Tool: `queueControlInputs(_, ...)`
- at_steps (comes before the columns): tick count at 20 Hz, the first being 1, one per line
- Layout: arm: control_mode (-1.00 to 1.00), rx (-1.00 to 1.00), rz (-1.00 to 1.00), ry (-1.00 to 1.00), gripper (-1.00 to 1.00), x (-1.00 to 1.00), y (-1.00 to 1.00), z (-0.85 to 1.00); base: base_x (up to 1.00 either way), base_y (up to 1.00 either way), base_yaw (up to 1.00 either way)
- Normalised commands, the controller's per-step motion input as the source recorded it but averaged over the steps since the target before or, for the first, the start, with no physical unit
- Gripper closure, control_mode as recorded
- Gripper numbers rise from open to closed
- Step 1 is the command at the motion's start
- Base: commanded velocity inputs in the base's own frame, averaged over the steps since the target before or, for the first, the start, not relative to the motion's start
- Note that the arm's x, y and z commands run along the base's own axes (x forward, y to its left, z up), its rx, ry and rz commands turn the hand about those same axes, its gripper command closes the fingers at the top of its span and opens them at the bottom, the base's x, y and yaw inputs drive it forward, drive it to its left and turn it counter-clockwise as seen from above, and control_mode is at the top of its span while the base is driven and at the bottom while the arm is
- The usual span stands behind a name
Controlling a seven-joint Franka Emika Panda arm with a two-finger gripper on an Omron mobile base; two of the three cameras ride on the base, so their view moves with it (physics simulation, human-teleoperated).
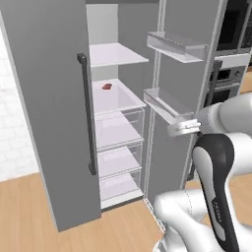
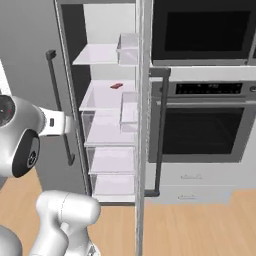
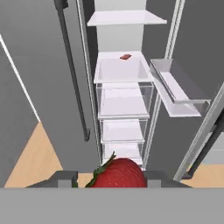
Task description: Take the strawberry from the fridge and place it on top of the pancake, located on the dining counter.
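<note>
Sitting between the two dark fingers (image 3: 65, 178), which pinch it from either side, the rounded glossy red strawberry with green leaves (image 3: 119, 173) is held outside the tall grey two-door fridge (image 1: 44, 98), in front of its open right door. Inside, a white shelf (image 3: 118, 72) carries a small flat reddish-brown piece (image 3: 125, 56). The clear drawers (image 3: 124, 103) below appear empty.

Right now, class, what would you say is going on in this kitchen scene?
The white robot arm stands in front of the open fridge. In the hand view its gripper is closed on the strawberry, held out in front of the shelves. A flat reddish piece lies on a middle shelf. The black wall oven is right beside the fridge. The strawberry has not reached the pancake yet.
</note>
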Motion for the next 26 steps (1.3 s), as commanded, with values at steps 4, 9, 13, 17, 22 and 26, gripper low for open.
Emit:
queueControlInputs(4, 1.0, 0.0, 0.0, 0.0, 1.0, 0.0, 0.0, 0.0, -1.0, -0.03, -0.39)
queueControlInputs(9, 1.0, 0.0, 0.0, 0.0, 1.0, 0.0, 0.0, 0.0, -1.0, -0.13, -0.52)
queueControlInputs(13, 1.0, 0.0, 0.0, 0.0, 1.0, 0.0, 0.0, 0.0, -0.83, -0.03, -0.61)
queueControlInputs(17, 1.0, 0.0, 0.0, 0.0, 1.0, 0.0, 0.0, 0.0, -0.49, -0.04, -0.7)
queueControlInputs(22, 1.0, 0.0, 0.0, 0.0, 1.0, 0.0, 0.0, 0.0, -0.13, -0.38, -0.6)
queueControlInputs(26, 1.0, 0.0, 0.0, 0.0, 1.0, 0.0, 0.0, 0.0, 0.0, -0.99, -0.43)
